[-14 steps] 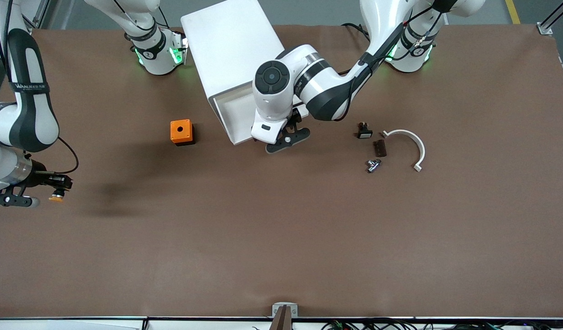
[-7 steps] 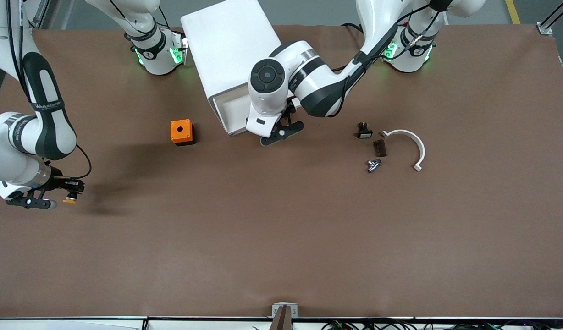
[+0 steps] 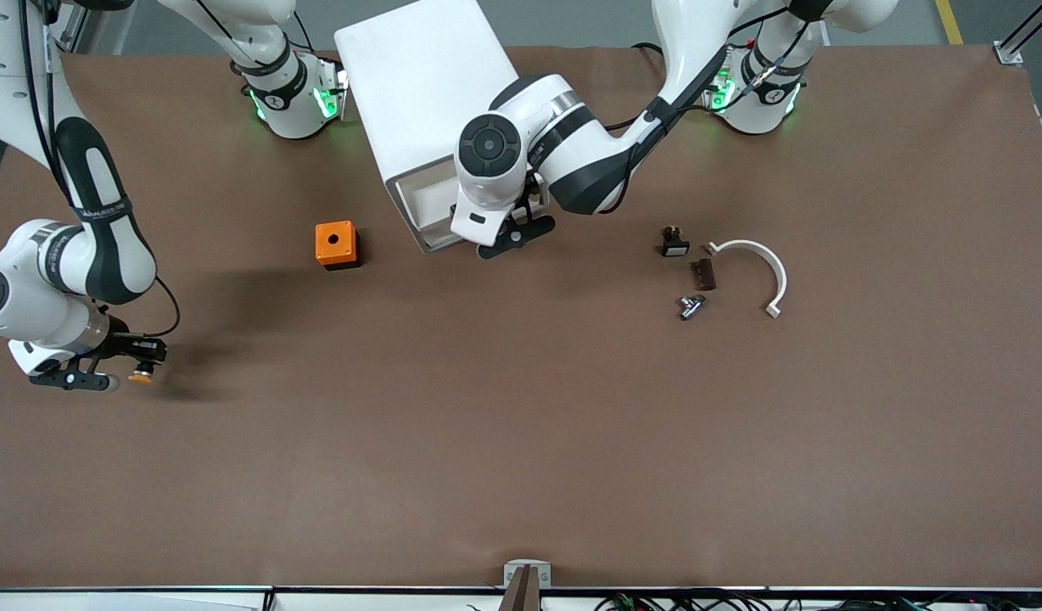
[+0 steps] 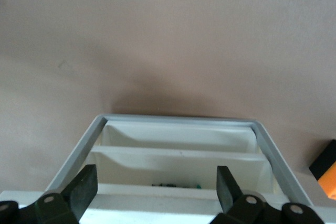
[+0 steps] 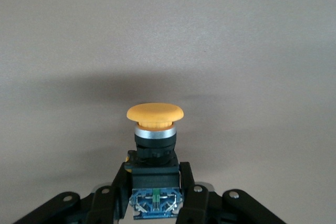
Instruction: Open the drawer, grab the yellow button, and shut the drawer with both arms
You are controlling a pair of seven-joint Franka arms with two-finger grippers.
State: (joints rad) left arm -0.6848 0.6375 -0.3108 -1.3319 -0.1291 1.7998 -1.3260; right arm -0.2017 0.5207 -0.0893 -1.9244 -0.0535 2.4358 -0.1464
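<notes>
Orange cube (image 3: 335, 243) with a hole on top, standing on the brown table (image 3: 521, 441). Toward the left arm's end: small black part (image 3: 675, 243), dark brown block (image 3: 703, 274), small metal fitting (image 3: 691, 305), and curved white bracket (image 3: 763, 267), clustered near each other.
</notes>
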